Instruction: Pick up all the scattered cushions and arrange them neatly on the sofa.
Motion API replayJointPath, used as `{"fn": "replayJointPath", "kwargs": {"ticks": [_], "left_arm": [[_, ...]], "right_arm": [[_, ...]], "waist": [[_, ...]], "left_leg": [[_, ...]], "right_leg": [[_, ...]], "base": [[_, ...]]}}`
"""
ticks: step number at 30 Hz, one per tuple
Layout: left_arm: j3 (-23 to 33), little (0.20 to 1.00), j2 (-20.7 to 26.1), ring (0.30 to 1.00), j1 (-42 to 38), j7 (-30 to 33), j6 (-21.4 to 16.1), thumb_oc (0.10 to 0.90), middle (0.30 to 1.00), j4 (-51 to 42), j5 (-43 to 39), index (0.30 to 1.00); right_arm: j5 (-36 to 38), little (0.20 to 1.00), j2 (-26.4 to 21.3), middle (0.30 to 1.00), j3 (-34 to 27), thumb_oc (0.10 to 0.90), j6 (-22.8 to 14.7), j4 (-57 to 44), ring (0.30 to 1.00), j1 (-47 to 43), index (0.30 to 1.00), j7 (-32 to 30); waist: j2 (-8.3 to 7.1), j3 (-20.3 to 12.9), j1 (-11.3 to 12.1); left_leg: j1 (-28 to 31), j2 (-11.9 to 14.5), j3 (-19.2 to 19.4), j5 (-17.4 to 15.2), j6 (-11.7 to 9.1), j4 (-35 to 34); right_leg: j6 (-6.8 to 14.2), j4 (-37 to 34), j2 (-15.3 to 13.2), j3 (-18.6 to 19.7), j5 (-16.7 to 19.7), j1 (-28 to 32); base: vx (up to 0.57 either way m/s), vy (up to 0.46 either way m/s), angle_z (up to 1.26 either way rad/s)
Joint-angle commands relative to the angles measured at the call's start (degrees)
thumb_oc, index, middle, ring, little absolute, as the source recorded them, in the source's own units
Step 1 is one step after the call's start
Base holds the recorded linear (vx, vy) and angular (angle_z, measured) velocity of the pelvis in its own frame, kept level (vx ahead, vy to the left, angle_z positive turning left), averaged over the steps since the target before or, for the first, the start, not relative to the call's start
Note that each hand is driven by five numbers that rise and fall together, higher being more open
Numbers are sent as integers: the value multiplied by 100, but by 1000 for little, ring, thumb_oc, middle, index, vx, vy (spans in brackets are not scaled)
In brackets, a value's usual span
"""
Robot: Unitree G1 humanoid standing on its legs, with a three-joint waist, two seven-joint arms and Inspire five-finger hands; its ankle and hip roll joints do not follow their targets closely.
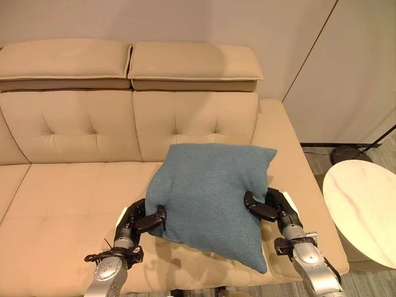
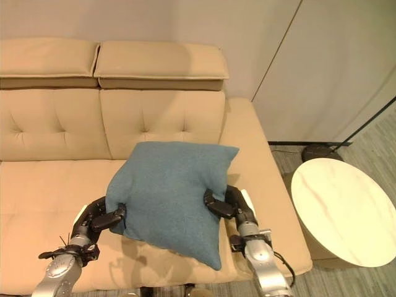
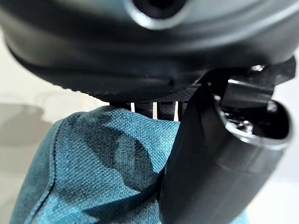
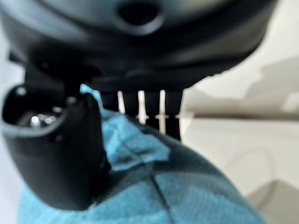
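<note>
So in the left eye view the blue cushion (image 1: 210,198) is up off the seat, pinched on both edges: left hand (image 1: 147,219) at its 9 o'clock edge, right hand (image 1: 263,207) at its 3 o'clock edge. It hangs over the front of the beige sofa (image 1: 74,179), roughly the right-hand seat, so I'd say pickup is done and placing isn't; it's not yet against the backrest. No other cushions lying around that I can spot.

Right eye view: same deal, plus a round white marble-look table (image 2: 346,210) at 3 o'clock of the sofa, well apart from the cushion.

Left wrist view: thumb clamped onto the teal weave, fingers behind the fabric, so it's gripping cloth.

Right wrist view: thumb presses a fold of the cushion against the fingers. Fabric looks soft, coarse-woven, with a seam showing, and dents easily.
</note>
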Motion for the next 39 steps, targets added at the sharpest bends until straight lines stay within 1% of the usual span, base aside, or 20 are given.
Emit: {"fn": "replayJointPath", "kwargs": {"ticks": [1, 2, 5, 6, 7, 10, 13, 18, 20, 21, 23, 24, 27, 28, 31, 33, 34, 36, 37, 39], "left_arm": [[-223, 300, 1, 300, -1404, 148, -1158, 400, 300, -1015, 208, 300], [-280, 300, 25, 300, -1622, 309, -1222, 400, 300, -995, 247, 300], [-360, 300, 135, 300, -2249, 645, -1378, 400, 300, -863, 412, 300], [-391, 300, 268, 300, -2730, 912, -1523, 400, 300, -794, 563, 300], [-391, 300, 268, 300, -2734, 913, -1525, 400, 300, -791, 563, 300], [-422, 300, 506, 300, -3521, 1319, -1787, 400, 300, -886, 850, 300], [-432, 300, 604, 300, -3928, 1591, -1953, 400, 300, -1022, 1062, 300], [-326, 300, 583, 300, -4210, 1924, -2120, 400, 300, -1264, 1296, 300], [-277, 300, 526, 300, -4286, 2193, -2157, 400, 300, -1306, 1486, 300], [-249, 300, 476, 300, -4352, 2413, -2162, 400, 300, -1248, 1633, 300], [-219, 300, 397, 300, -4397, 2603, -2165, 400, 300, -1168, 1694, 300], [-193, 300, 321, 300, -4455, 2802, -2174, 400, 300, -1069, 1706, 300], [-84, 300, 300, 300, -4550, 3052, -2182, 400, 300, -955, 1731, 300], [-98, 300, 340, 300, -4701, 3143, -2131, 400, 300, -701, 1661, 300], [-213, 300, 390, 300, -4895, 3154, -2094, 400, 300, -355, 1568, 300], [-417, 300, 502, 300, -5182, 3117, -2022, 400, 300, 163, 1457, 300], [-769, 300, 611, 300, -5615, 3015, -1881, 400, 300, 959, 1187, 300], [-1294, 300, 792, 300, -6468, 2843, -1715, 400, 300, 2175, 822, 300], [-1616, 300, 927, 300, -7040, 2699, -1594, 400, 300, 2855, 744, 300], [-1960, 300, 1040, 300, -7616, 2577, -1470, 400, 300, 3534, 733, 300]], "right_arm": [[11, 300, 102, 300, 197, 400, -826, -428, 300, -989, 300, -252], [7, 300, 88, 300, 278, 400, -859, -397, 300, -1252, 300, -391], [-105, 300, 7, 300, 429, 400, -950, -253, 300, -1973, 300, -701], [-264, 300, -110, 300, 508, 400, -1033, -180, 300, -2475, 300, -949], [-264, 300, -111, 300, 508, 400, -1035, -176, 300, -2479, 300, -950], [-613, 300, -338, 300, 627, 400, -1125, -120, 300, -3271, 300, -1338], [-925, 300, -505, 300, 673, 400, -1162, -225, 300, -3719, 300, -1575], [-1412, 300, -664, 300, 622, 400, -1208, -528, 300, -4152, 300, -1925], [-1753, 300, -751, 300, 645, 400, -1212, -683, 300, -4387, 300, -2140], [-2101, 300, -874, 300, 656, 400, -1177, -706, 300, -4573, 300, -2371], [-2368, 300, -951, 300, 700, 400, -1152, -696, 300, -4745, 300, -2571], [-2668, 300, -1082, 300, 738, 400, -1054, -632, 300, -4974, 300, -2806], [-3060, 300, -1358, 300, 859, 400, -810, -446, 300, -5432, 300, -3113], [-3130, 300, -1540, 300, 949, 400, -601, -133, 300, -5765, 300, -3287], [-3024, 300, -1604, 300, 1083, 400, -510, 239, 300, -6022, 300, -3359], [-2818, 300, -1629, 300, 1288, 400, -409, 767, 300, -6282, 300, -3376], [-2306, 300, -1525, 300, 1580, 400, -261, 1608, 300, -6615, 300, -3262], [-1539, 300, -1164, 300, 1898, 400, -266, 2644, 300, -7024, 300, -3080], [-1276, 300, -1053, 300, 2110, 400, -296, 3184, 300, -7265, 300, -2983], [-992, 300, -970, 300, 2355, 400, -309, 3747, 300, -7543, 300, -2836]], "waist": [[3, -375, -7], [27, -273, 1], [83, -216, 26], [93, -180, 50], [93, -187, 50], [100, -261, 98], [81, -359, 136], [58, -456, 178], [53, -473, 205], [31, -459, 230], [25, -464, 249], [-9, -453, 286], [-57, -439, 348], [-101, -391, 389], [-117, -366, 388], [-137, -332, 390], [-143, -295, 378], [-117, -237, 311], [-93, -212, 268], [-44, -177, 211]], "left_leg": [[-154, 33, 24, -197, -208, 9], [-319, 47, 6, -141, -220, 9], [-808, 80, -44, -17, -243, 9], [-1101, 95, -87, 78, -272, 9], [-1111, 95, -87, 80, -272, 9], [-1603, 126, -188, 203, -338, 9], [-1893, 139, -244, 305, -393, 9], [-2090, 132, -327, 336, -436, 9], [-2135, 134, -364, 293, -446, 9], [-2223, 124, -390, 368, -457, 9], [-2300, 126, -405, 384, -467, 9], [-2367, 127, -440, 391, -474, 9], [-2510, 125, -482, 419, -494, 9], [-2619, 122, -511, 446, -521, 9], [-2706, 125, -544, 464, -535, 9], [-2808, 129, -585, 493, -547, 9], [-2912, 151, -608, 491, -557, 9], [-3070, 165, -630, 558, -571, 9], [-3143, 158, -655, 590, -575, 9], [-3254, 137, -658, 622, -579, 9]], "right_leg": [[510, 34, -211, -87, -235, 220], [514, 34, -203, -62, -198, 54], [518, 34, -182, -11, -80, -457], [522, 34, -152, 19, 1, -746], [522, 34, -152, 19, 3, -756], [537, 34, -129, 63, 90, -1235], [536, 34, -167, 36, 146, -1500], [535, 34, -189, -4, 165, -1715], [553, 34, -183, -11, 148, -1763], [549, 34, -188, -10, 194, -1861], [554, 34, -188, -5, 209, -1936], [557, 34, -190, -12, 222, -2019], [559, 34, -184, -33, 233, -2149], [552, 34, -176, -57, 237, -2250], [546, 34, -184, -76, 250, -2339], [537, 34, -183, -91, 265, -2430], [528, 34, -164, -89, 256, -2522], [512, 34, -140, -72, 310, -2684], [511, 34, -141, -68, 345, -2760], [517, 34, -139, -54, 404, -2888]], "base": [[-181, -30, 6], [-241, -33, 8], [-208, -33, 5], [-149, -37, 3], [-137, -43, 3], [-81, -45, 2], [-44, -45, 2], [7, -37, 0], [25, -33, 1], [0, 0, 0], [-12, -44, 2], [6, -71, 6], [35, -84, 15], [51, -102, 19], [25, -56, 15], [12, -47, 28], [8, -46, 9], [-17, -22, 11], [-35, 5, 11], [-29, 16, -3]]}}
